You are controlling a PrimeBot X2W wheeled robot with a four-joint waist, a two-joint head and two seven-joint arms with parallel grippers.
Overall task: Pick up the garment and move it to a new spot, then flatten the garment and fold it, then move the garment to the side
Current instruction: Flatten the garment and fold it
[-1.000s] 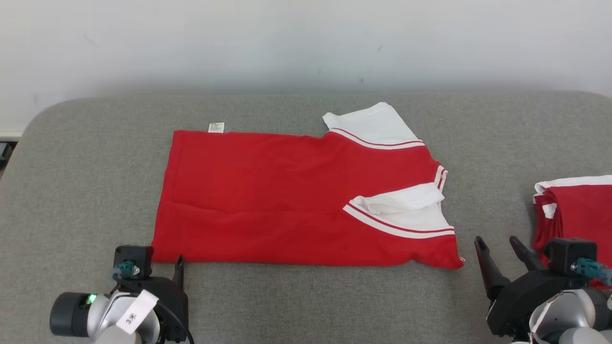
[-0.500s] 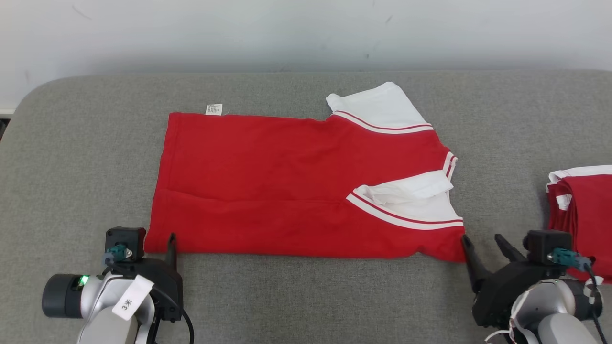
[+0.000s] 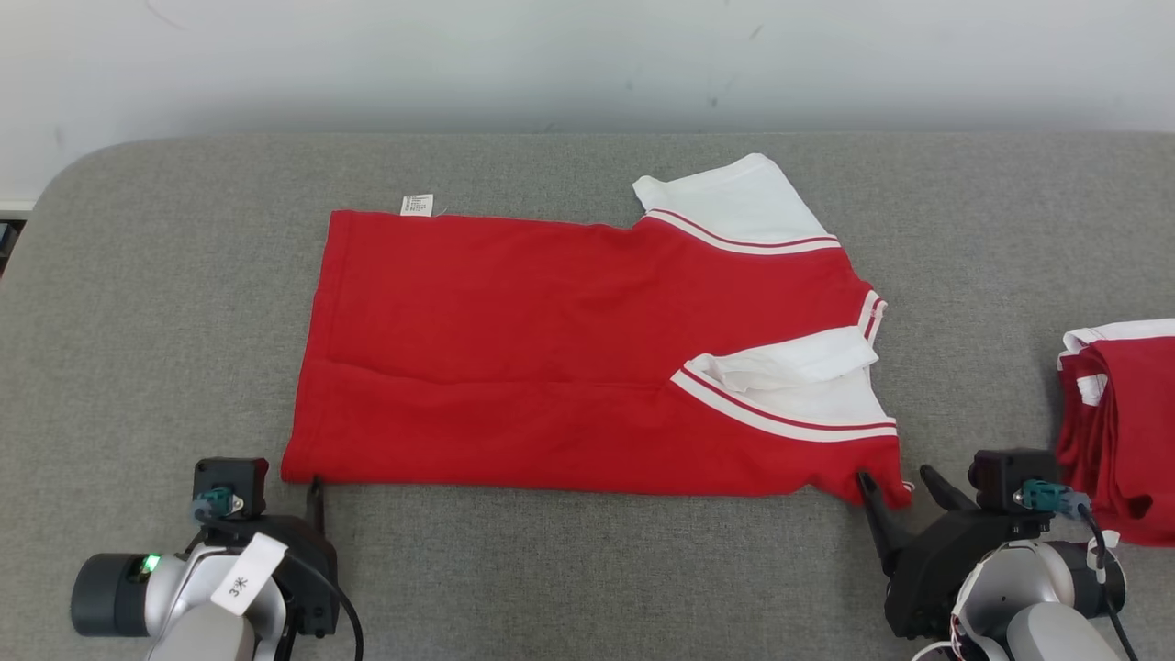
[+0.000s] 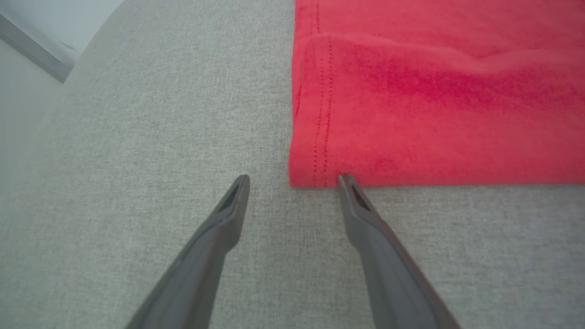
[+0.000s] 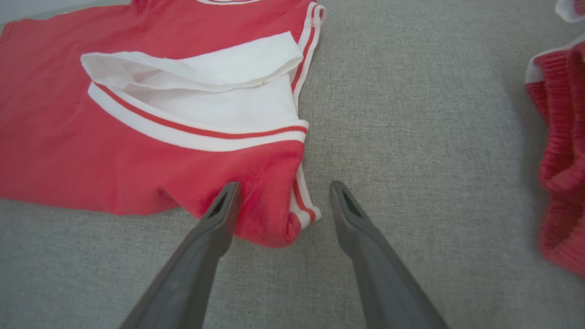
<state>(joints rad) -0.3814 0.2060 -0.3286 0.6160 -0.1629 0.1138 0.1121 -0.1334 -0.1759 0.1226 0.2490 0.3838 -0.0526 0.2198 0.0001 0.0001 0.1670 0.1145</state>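
Garment [image 3: 551,367], a red shirt with white sleeves, lies flat in the middle of the grey counter [image 3: 587,569]. The left tool [image 4: 293,182] is spread wide and empty at the near hem corner, one fingertip touching the edge. The right tool [image 5: 284,186], also spread and empty, straddles the near striped corner at the sleeve end. More red cloth [image 3: 1115,422] lies bunched at the right, apart from the shirt.
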